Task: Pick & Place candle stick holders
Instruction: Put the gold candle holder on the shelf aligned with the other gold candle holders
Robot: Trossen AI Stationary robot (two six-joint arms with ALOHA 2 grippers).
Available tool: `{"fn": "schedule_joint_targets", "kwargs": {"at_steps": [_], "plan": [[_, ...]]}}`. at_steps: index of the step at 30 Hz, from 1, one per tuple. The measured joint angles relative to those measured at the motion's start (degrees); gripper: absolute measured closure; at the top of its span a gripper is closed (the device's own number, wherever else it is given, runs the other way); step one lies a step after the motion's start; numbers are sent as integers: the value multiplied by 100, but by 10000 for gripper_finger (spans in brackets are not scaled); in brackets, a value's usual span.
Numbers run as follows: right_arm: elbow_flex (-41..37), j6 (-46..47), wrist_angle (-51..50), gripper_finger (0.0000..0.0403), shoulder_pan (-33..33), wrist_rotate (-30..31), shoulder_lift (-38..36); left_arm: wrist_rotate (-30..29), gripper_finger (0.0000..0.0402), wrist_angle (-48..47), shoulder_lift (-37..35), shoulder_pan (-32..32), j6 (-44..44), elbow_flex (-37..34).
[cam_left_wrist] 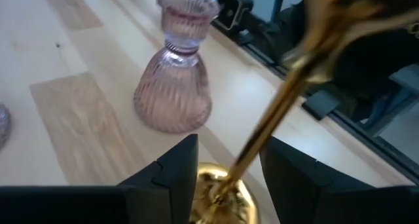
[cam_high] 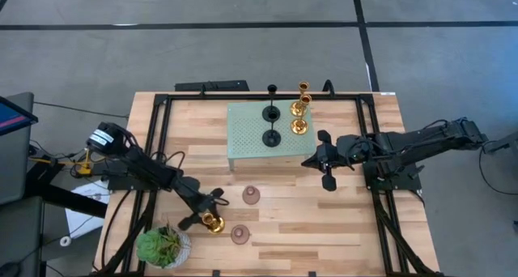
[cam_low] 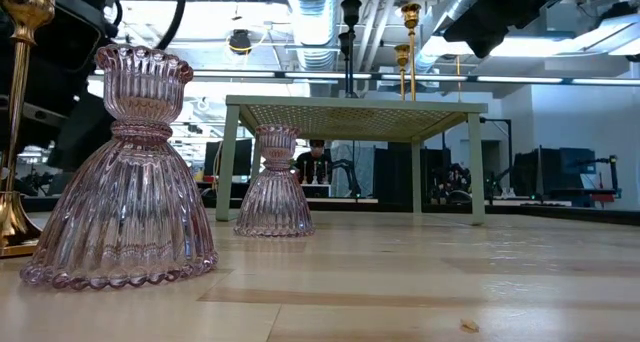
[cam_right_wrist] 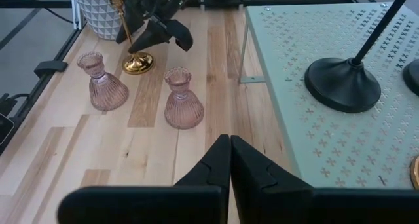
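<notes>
Platform point(cam_high: 247, 123) holds 2 black, 2 gold holders.

Floor point(cam_high: 243, 50): grey, w/ dark seam lines crossing it in the high view. Table point(cam_high: 324, 228): pale wood planks in mixed tones, black metal frame along its edges. Loose cables point(cam_high: 48, 157) trail on the floor off the table's left side, next to a monitor corner point(cam_high: 12, 115) w/ a lit screen. Low view looks into a big open workshop: exposed ceiling ducts & pipes point(cam_low: 300, 7), long strip lights point(cam_low: 540, 79), bright overhead glare. Dark screens & equipment racks point(cam_low: 545, 177) at the far right. A person point(cam_low: 316, 164) sits far back, too small for detail.
</notes>
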Motion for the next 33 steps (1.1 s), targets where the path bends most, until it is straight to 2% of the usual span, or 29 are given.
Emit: {"fn": "schedule_joint_targets", "kwargs": {"at_steps": [5,14,17,21,25,28,33], "plan": [[0,0,0,403,0,0,0,-147,266,0,154,0,-2,19],[0,0,2,403,0,0,0,-158,382,86,169,6,-28,27],[0,0,2,403,2,0,0,-300,385,114,162,-2,-58,24],[0,-2,-2,403,0,0,0,-1002,373,33,-32,9,-74,15],[0,-2,-8,403,2,0,0,-1092,386,-4,-382,5,-275,14],[0,-5,-30,403,2,-5,0,-1357,387,-408,-778,7,-845,15],[-1,-212,-21,403,1,-9,0,-2380,382,-1440,-1490,7,-1644,15]]}}
